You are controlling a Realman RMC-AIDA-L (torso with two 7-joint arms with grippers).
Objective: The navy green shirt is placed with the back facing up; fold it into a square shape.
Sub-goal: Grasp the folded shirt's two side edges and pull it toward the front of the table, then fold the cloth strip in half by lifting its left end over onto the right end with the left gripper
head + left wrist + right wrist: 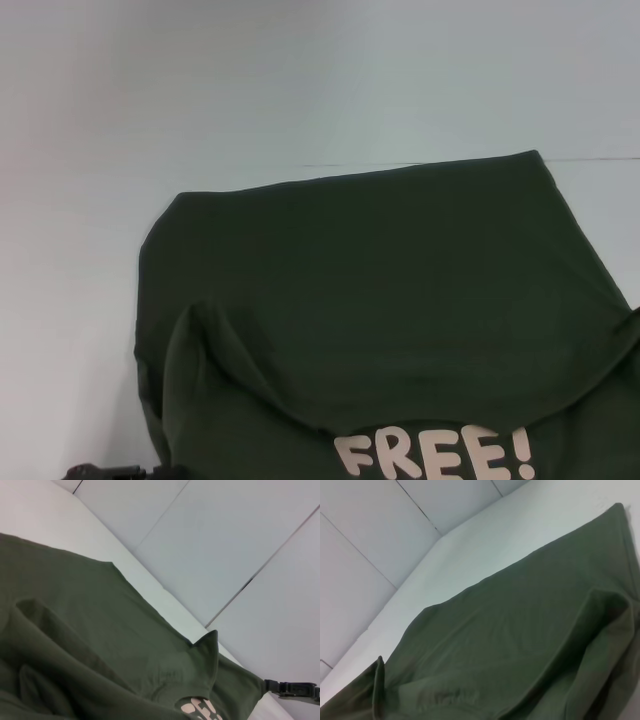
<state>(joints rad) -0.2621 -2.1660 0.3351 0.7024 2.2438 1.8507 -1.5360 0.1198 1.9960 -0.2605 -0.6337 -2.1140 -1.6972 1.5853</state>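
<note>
The navy green shirt [390,290] lies on the white table [300,80], filling the near right of the head view. Its near part is folded over, showing pale pink letters "FREE!" [435,455] at the bottom edge. A raised fold [205,330] stands up at the near left. In the left wrist view the shirt [100,630] has a small peaked corner [209,642] and part of the lettering [200,711]. A black part of my left gripper [100,472] shows at the bottom left edge. A black gripper part [292,689], apparently my right gripper, sits just past the shirt's edge. The right wrist view shows the shirt [520,630].
Bare white table [70,250] stretches to the left of and beyond the shirt. A thin seam line [600,159] crosses the table at the shirt's far edge. Grey panelled surfaces [240,540] lie past the table's edge.
</note>
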